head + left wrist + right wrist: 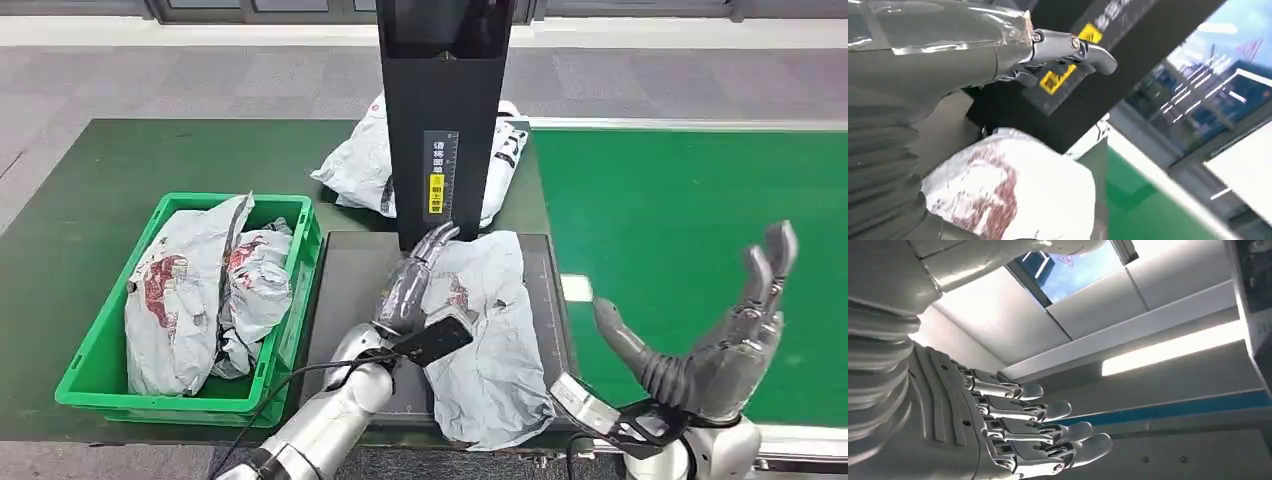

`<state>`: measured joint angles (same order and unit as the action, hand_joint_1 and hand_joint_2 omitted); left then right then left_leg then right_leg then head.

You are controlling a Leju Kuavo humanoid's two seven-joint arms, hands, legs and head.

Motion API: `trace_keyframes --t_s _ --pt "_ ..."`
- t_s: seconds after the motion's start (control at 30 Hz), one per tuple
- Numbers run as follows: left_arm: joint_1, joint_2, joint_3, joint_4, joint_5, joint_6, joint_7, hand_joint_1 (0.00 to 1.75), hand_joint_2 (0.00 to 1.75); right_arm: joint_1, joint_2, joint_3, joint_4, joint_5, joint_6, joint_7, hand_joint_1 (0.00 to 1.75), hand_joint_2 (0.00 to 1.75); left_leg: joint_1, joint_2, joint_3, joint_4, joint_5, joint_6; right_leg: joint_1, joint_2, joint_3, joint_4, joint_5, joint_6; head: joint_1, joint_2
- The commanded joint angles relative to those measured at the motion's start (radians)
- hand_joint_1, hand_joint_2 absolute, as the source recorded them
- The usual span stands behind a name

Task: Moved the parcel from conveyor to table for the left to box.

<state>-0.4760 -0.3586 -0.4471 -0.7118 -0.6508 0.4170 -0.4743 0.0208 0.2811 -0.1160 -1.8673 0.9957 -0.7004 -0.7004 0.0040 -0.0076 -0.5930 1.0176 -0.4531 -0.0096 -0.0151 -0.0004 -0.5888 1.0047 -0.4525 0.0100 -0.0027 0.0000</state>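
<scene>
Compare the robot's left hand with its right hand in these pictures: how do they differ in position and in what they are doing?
The left hand reaches forward low over the dark platform, moving just above the grey parcel; the right hand is raised above the green conveyor, touching nothing. The left hand's fingers point forward toward the black column; the right hand's fingers point upward, spread apart. Both are grey, many-fingered hands on silver arms, and neither grips anything.

You're looking at open green conveyor (690,250) rightward; the black post (444,120) is blocking straight ahead, the green crate (290,330) crowding left.
</scene>
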Motion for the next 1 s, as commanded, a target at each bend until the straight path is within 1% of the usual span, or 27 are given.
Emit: trace_keyframes --t_s 0.03,0.1,0.17,0.5,0.73,0.8,0.83,0.87,1.0 --pt "-0.081 0.010 -0.197 0.289 -0.057 0.047 0.115 0.00 1.75 -0.090 0.055 -0.073 0.079 -0.022 0.002 0.002 0.00 1.75 0.000 0.002 0.003 -0.001 0.000 0.000 0.000 0.002 0.002 -0.002 0.001 -0.001 0.000 0.000" --pt "-0.077 0.010 -0.256 0.313 -0.094 0.058 0.174 0.00 1.75 -0.093 0.056 -0.069 0.085 -0.028 0.002 0.002 0.00 1.75 0.001 0.002 0.002 -0.002 0.000 0.000 0.001 0.002 0.002 -0.002 0.001 -0.001 0.000 0.000" --pt "-0.072 0.010 -0.310 0.322 -0.109 0.022 0.216 0.00 1.75 -0.093 0.058 -0.065 0.086 -0.029 0.002 0.002 0.00 1.75 0.000 0.002 0.002 -0.001 0.000 0.000 0.000 0.002 0.001 -0.002 0.001 -0.001 0.000 0.000" --pt "-0.071 0.010 -0.320 0.322 -0.109 0.016 0.223 0.00 1.75 -0.094 0.060 -0.067 0.086 -0.027 0.002 0.002 0.00 1.75 0.000 0.002 0.001 0.000 0.000 0.000 0.000 0.002 0.000 0.000 0.000 -0.001 0.000 0.000" --pt "-0.069 0.010 -0.404 0.360 -0.133 -0.086 0.273 0.00 1.75 -0.101 0.057 -0.077 0.103 -0.033 0.002 0.002 0.00 1.75 0.000 0.004 0.002 -0.002 0.000 0.000 0.000 0.003 0.002 -0.002 0.001 -0.001 0.000 0.000" --pt "-0.068 0.010 -0.435 0.373 -0.145 -0.129 0.283 0.00 1.75 -0.111 0.057 -0.077 0.114 -0.032 0.002 0.002 0.00 1.75 0.000 0.002 0.001 -0.001 0.000 0.000 0.000 0.002 0.002 -0.001 0.001 0.000 0.000 0.000" --pt "-0.068 0.010 -0.444 0.378 -0.152 -0.137 0.290 1.59 1.75 -0.114 0.058 -0.077 0.116 -0.031 0.002 0.002 0.00 1.75 0.000 0.004 0.002 -0.002 0.000 0.000 0.000 0.003 0.002 -0.002 0.001 -0.001 0.000 0.000" --pt "-0.067 0.010 -0.457 0.378 -0.159 -0.146 0.301 1.75 1.75 -0.116 0.059 -0.078 0.117 -0.028 0.002 0.002 0.00 1.75 0.000 0.003 0.002 -0.001 0.000 0.000 0.000 0.002 0.003 -0.001 0.000 0.000 0.000 0.000" --pt "-0.066 0.010 -0.482 0.384 -0.175 -0.155 0.333 1.75 1.75 -0.117 0.062 -0.080 0.115 -0.029 0.002 0.002 0.00 1.75 0.000 0.002 0.003 -0.001 0.000 0.001 0.000 0.001 0.004 -0.001 0.001 0.000 0.000 0.000"
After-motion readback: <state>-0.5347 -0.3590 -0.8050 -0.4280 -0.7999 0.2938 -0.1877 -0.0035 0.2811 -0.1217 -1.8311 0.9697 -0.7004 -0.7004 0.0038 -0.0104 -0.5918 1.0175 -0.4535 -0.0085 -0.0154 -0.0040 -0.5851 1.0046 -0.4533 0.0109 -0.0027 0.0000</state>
